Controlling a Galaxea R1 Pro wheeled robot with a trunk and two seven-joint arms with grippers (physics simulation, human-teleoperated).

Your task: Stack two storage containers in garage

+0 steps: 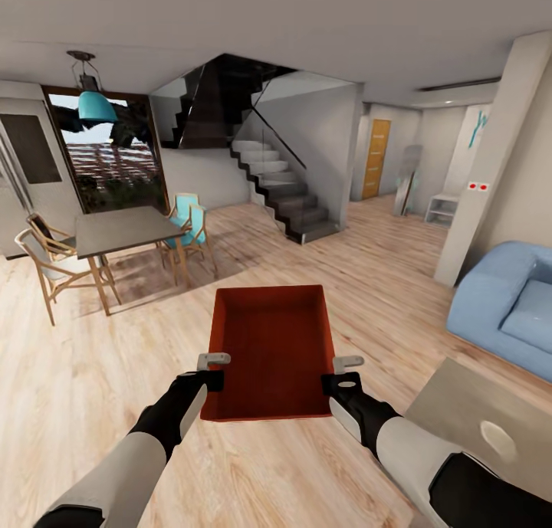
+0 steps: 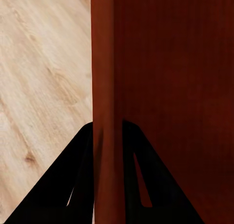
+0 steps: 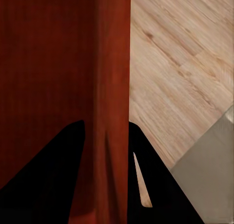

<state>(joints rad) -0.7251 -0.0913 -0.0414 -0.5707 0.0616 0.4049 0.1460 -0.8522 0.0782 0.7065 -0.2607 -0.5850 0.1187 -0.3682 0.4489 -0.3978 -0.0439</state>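
Left claw [image 1: 213, 362] pinching left long wall of orange-red bin [image 1: 272, 344], one finger inside, one outside; confirmed in left wrist view, black fingers [image 2: 78, 185] straddling the wall edge [image 2: 105, 87]. Right claw [image 1: 349, 365] clamped same way on opposite wall; right wrist view shows fingers [image 3: 161, 185] either side of that wall [image 3: 112, 78]. Bin held level between both claws, off the wood floor [image 1: 92, 405], directly ahead at 12 o'clock, near end toward the trunk. Long axis running 6 to 12, straight away from the robot; grips sit near the 6 o'clock end, so most of the bin's length projects forward past the claws. Both arms equally near, symmetrical hold. Bin empty. Second bin not spotted. Surroundings outward: dining table [image 1: 126, 231] with chairs at 10 o'clock, teal lamp [image 1: 96, 106] above it, staircase [image 1: 280, 183] at 12, orange door [image 1: 376, 159] down a hallway at 1, blue sofa [image 1: 510, 309] at 3, grey low surface [image 1: 475, 421] at 4, close to right forearm. Judged: carrying stage, living area, garage not in sight; stacking not begun. Next move likely driving toward an exit; overhanging front end worth watching near staircase and doorframes, grip near one end liable to let far end sag.
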